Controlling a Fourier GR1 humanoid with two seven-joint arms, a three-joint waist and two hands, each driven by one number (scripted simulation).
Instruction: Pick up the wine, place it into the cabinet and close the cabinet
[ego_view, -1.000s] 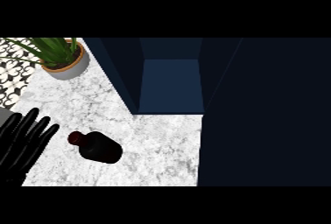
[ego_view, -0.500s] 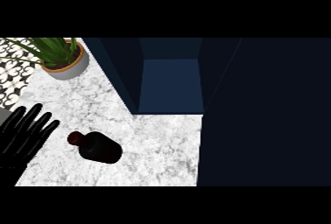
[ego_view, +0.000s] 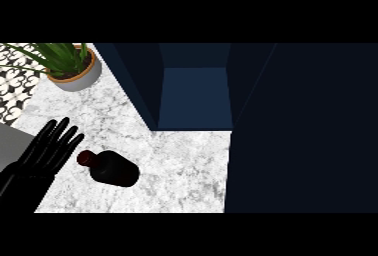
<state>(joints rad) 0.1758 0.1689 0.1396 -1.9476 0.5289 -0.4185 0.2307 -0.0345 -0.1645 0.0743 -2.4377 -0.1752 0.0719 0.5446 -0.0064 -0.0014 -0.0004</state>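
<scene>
One hand is all you have in view: the robot's left hand (ego_view: 46, 152), black and flat, enters from the lower left corner with its fingers (ego_view: 63, 134) straight and spread, pointing up and a little to the right. It is released and grasps nothing. Your fingertips hang over the white-and-grey marbled counter (ego_view: 184, 160), and the hand's right edge sits just beside the neck of the bottle (whether the two touch, you cannot tell from this angle).

Your target, the dark, squat wine bottle with a reddish-brown cap (ego_view: 109, 167), lies on its side on the counter. Its cap end points up and left toward your hand, and its rounded body trails down and to the right. It rests in the lower left part of the marbled surface, well apart from the cabinet opening.

Look up and right and you find the dark navy cabinet (ego_view: 196, 97) standing open, its lighter blue interior floor showing between two darker side walls. The front lip of that compartment meets the counter along a straight edge. A broad, dark navy panel (ego_view: 303, 130) fills the whole right side of your view, from the top down past the counter's right edge.

At the upper left, a green spiky-leaved plant in a round terracotta-rimmed pot (ego_view: 70, 67) stands on the counter, near a patch of black-and-white patterned tile (ego_view: 15, 90) at the left edge.
</scene>
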